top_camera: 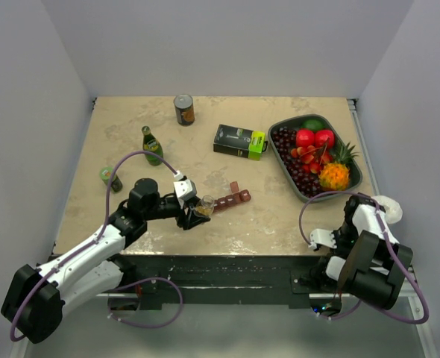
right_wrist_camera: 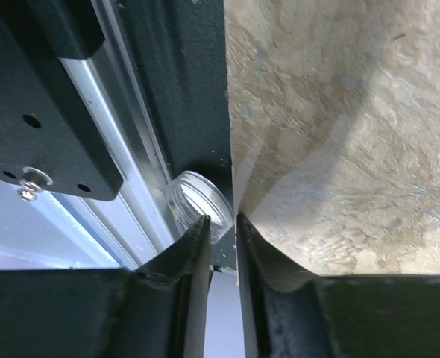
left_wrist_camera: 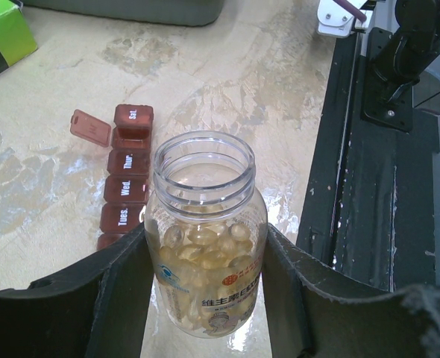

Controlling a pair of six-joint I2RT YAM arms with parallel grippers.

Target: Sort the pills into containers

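My left gripper (left_wrist_camera: 205, 233) is shut on an open clear pill bottle (left_wrist_camera: 203, 246), upright and about half full of pale yellow softgel pills (left_wrist_camera: 205, 250). In the top view the left gripper (top_camera: 195, 212) holds the bottle (top_camera: 205, 203) at the near end of the containers (top_camera: 233, 198). They are a dark red strip of day-labelled compartments (left_wrist_camera: 127, 186), just right of and behind the bottle. One lid (left_wrist_camera: 89, 127) near the far end stands open; the other lids in view are closed. My right gripper (right_wrist_camera: 222, 221) is shut and empty at the table's near right edge (top_camera: 321, 239).
A clear screw cap (right_wrist_camera: 198, 200) lies on the black frame beside the right fingers. A black-and-green box (top_camera: 239, 141), a can (top_camera: 183, 109), a green bottle (top_camera: 152, 145) and a small green jar (top_camera: 110, 177) stand further back. A grey fruit tray (top_camera: 284, 165) sits at the right.
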